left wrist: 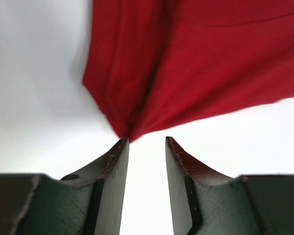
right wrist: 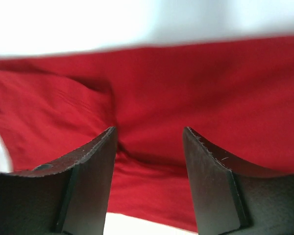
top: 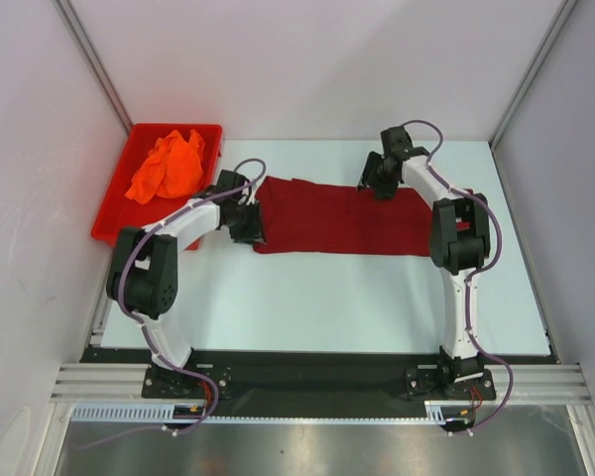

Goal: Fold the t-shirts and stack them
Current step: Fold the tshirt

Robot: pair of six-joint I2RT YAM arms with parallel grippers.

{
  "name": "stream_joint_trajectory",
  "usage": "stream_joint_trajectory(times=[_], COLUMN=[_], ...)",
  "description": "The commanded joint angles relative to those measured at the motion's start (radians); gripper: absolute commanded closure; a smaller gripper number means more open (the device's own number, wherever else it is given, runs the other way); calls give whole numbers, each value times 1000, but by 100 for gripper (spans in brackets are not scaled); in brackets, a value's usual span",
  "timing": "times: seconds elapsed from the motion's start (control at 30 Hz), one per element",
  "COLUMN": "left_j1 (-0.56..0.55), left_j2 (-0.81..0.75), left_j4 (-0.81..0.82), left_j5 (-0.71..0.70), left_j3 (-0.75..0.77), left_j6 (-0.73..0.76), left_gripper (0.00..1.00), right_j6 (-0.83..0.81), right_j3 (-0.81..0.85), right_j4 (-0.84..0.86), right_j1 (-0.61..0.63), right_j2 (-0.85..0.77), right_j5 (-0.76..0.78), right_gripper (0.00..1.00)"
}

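Observation:
The maroon t-shirt (top: 337, 216) lies as a long folded band across the middle of the table. My left gripper (top: 250, 213) sits at its left end, open. In the left wrist view the shirt (left wrist: 210, 63) tapers to a corner just at my left fingertip, and only white table shows between the fingers of the gripper (left wrist: 147, 139). My right gripper (top: 375, 183) hovers over the shirt's far edge, right of centre. In the right wrist view this gripper (right wrist: 149, 129) is open above the red cloth (right wrist: 186, 83), which holds a small pucker. The orange t-shirt (top: 167, 167) lies crumpled in the bin.
A rigid red plastic bin (top: 114, 213) stands at the back left corner, beside the left wall. White walls and metal frame posts close in the table on three sides. The arm bases are bolted to the black rail (top: 317, 382) at the near edge.

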Motion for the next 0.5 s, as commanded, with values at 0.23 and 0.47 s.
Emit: stream_joint_trajectory(times=[0.23, 0.47], left_j1=[-64, -120], left_j2=[-10, 65], left_j4=[89, 74], left_j5=[106, -9], left_j3=[96, 192], left_j6=[-149, -255], left_gripper=[65, 77], right_j6=[-215, -246], right_j3=[-121, -201], right_j4=[-168, -216], right_j1=[-24, -147], right_j2=[-189, -216], right_j5=[179, 161], right_gripper=[41, 41])
